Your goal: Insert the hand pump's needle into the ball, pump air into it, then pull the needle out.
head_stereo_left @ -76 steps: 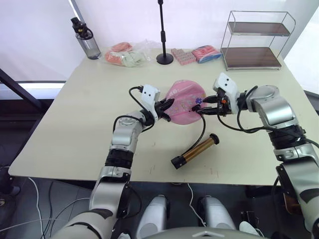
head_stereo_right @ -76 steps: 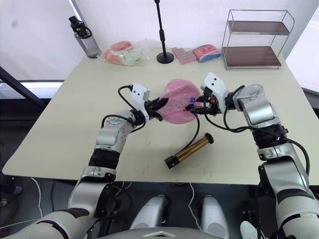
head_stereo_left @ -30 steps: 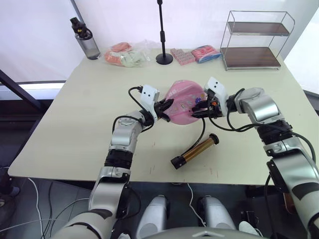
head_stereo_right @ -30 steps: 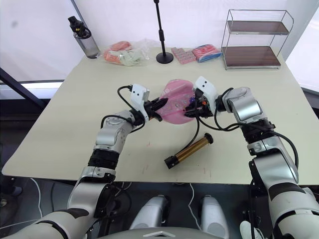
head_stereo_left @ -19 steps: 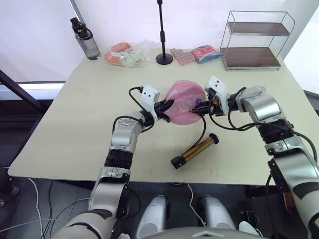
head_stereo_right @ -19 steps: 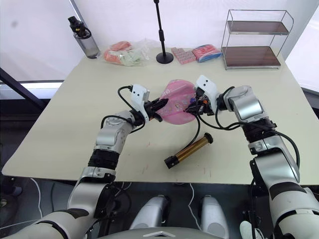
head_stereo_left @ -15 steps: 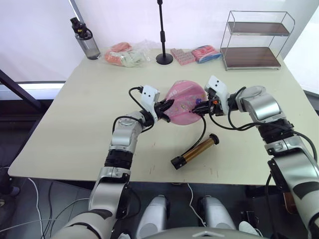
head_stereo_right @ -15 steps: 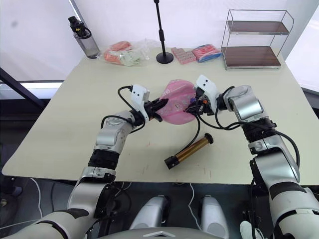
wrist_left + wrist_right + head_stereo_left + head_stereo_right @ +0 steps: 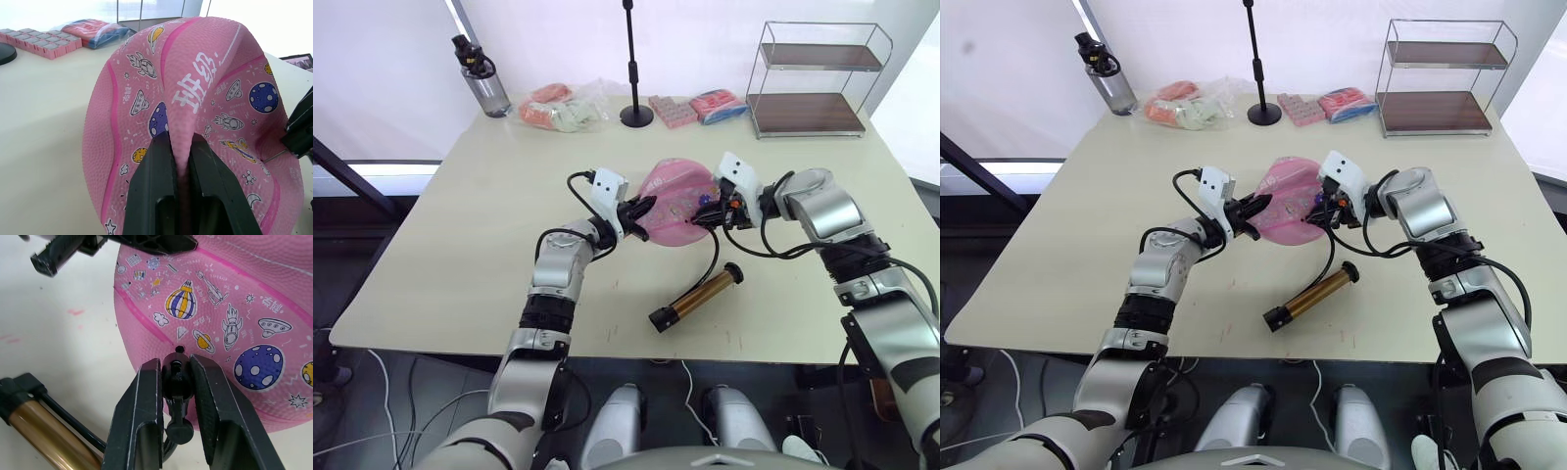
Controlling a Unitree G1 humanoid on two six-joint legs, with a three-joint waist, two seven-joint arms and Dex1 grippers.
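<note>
The pink ball (image 9: pixel 677 201) with cartoon prints lies soft and creased at the table's middle. My left gripper (image 9: pixel 180 139) is shut on a raised fold at the ball's left edge. The hand pump (image 9: pixel 697 296), a gold cylinder with black ends, lies on the table in front of the ball, its black hose (image 9: pixel 713 257) curving up to my right gripper (image 9: pixel 176 363). That gripper is shut on the hose's black fitting (image 9: pixel 176 379), held against the ball's right side just below a small dark valve hole (image 9: pixel 179 348). The needle (image 9: pixel 274 156) shows as a thin pin touching the ball; its depth is unclear.
Along the table's far edge stand a dark water bottle (image 9: pixel 481 78), a bag of pink packets (image 9: pixel 558 108), a black stand base (image 9: pixel 636 115), pink boxes (image 9: pixel 673 110), a red-and-blue packet (image 9: pixel 719 104) and a wire shelf (image 9: pixel 818 78). Bare tabletop (image 9: pixel 460 245) lies to the left.
My right gripper has closed further on the fitting at the ball's right side and made small shifts there. The left gripper, ball and pump stay put.
</note>
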